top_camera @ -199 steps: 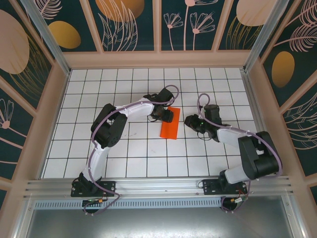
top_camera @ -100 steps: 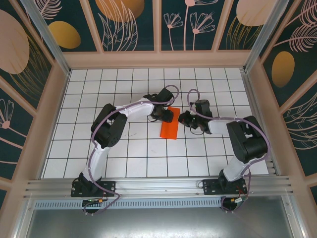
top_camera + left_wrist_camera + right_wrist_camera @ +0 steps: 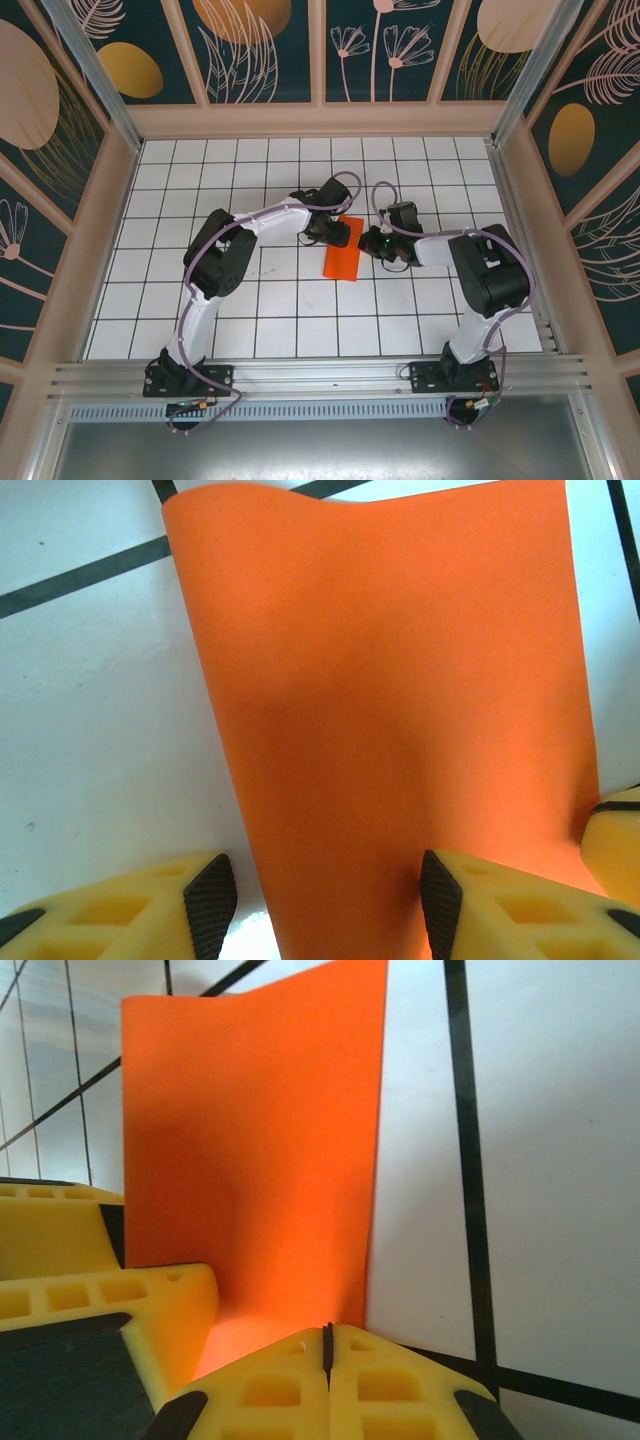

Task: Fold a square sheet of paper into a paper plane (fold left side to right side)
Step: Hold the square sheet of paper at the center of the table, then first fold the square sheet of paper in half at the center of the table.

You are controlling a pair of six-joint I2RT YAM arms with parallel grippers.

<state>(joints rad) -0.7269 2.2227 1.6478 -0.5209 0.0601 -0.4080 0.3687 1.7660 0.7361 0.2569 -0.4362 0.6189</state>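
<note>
The square sheet of paper (image 3: 340,262) lies on the white grid table as a narrow orange rectangle about one tile wide, folded over, with no paper plane shape to it. My left gripper (image 3: 338,232) stands open over its far end. In the left wrist view the paper (image 3: 400,700) runs between the fingers; one pad (image 3: 440,900) rests on it and the other pad (image 3: 210,900) is on bare table. My right gripper (image 3: 371,243) is shut, its tips (image 3: 327,1345) at the right edge of the paper (image 3: 260,1140). The far edge of the paper bows up slightly.
Low wooden walls (image 3: 120,200) with patterned panels enclose the white grid table (image 3: 200,300). An aluminium rail (image 3: 320,375) crosses the near edge by the arm bases. Both grippers crowd together at the paper; the left finger (image 3: 90,1250) sits close beside the right one.
My right gripper has slid left up to the paper's right edge and closed. Its arm has reached slightly out and down. The left gripper and the paper have stayed put.
</note>
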